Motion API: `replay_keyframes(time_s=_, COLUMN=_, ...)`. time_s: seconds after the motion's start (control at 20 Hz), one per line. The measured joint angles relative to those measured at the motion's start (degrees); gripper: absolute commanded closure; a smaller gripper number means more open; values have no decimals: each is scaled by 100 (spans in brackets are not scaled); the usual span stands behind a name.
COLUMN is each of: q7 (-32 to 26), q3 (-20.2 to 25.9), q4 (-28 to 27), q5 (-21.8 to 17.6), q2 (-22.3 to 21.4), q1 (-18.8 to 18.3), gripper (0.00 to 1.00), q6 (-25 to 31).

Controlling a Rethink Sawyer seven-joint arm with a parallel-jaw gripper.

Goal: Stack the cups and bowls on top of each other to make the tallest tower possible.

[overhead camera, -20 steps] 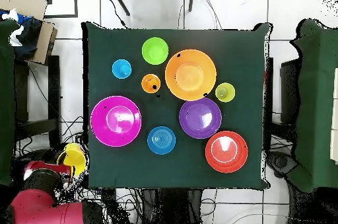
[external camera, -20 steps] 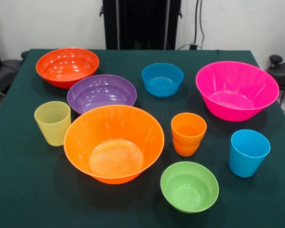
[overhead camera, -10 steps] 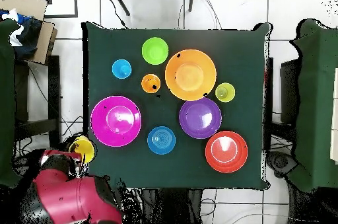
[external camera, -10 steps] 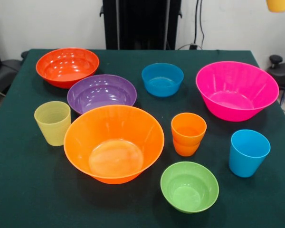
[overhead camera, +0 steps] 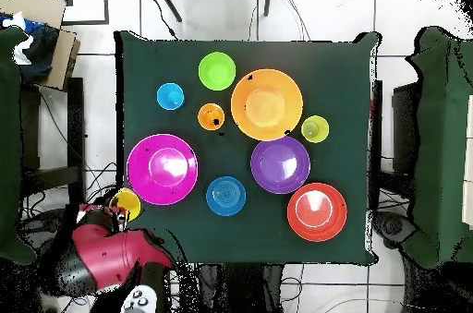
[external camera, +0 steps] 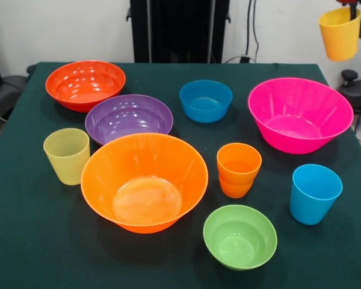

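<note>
- Yellow plastic is seen at the top right of the front view: the yellow cup (external camera: 339, 34) is held aloft, upright, just off the table's corner and above the hot pink bowl (external camera: 299, 113); half a second earlier only its base showed at the top edge, and a second earlier it was absent from that view.
- The gripper (external camera: 356, 7) is pinched on the yellow cup at its rim, one dark finger being seen down the cup's right side; the rest of the hand is cut off by the picture's edge.
- In the overhead view the cup (overhead camera: 125, 204) has been carried from beside the table towards its corner, now just beside the hot pink bowl (overhead camera: 162, 169); the red arm (overhead camera: 106, 258) has been swung round beneath it.
- By this approach it is judged that the cup is being brought in for placing; no tower has yet been begun.
- Nothing on the green table (external camera: 168, 259) has been shifted between the frames: the large orange bowl (external camera: 144, 182), purple bowl (external camera: 129, 118), red-orange bowl (external camera: 85, 84), blue bowl (external camera: 206, 100), lime green bowl (external camera: 240, 236), orange cup (external camera: 238, 170), sky blue cup (external camera: 314, 193) and ribbed yellow-green cup (external camera: 67, 155) stand singly, each mouth up; the purple bowl is nearly touched by the orange one.
</note>
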Motion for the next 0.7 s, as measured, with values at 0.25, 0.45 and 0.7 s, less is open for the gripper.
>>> replay_keyframes(time_s=0.25, q7=0, q3=18, q4=-2, q5=-123, q2=539, q1=7, gripper=100, q6=-508)
replay_keyframes(time_s=0.45, q7=0, q3=18, q4=-2, q5=-148, q2=731, q1=33, gripper=100, q6=-638)
replay_keyframes(time_s=0.7, q7=0, q3=17, q4=-4, q5=-147, q2=836, q1=72, gripper=100, q6=-638)
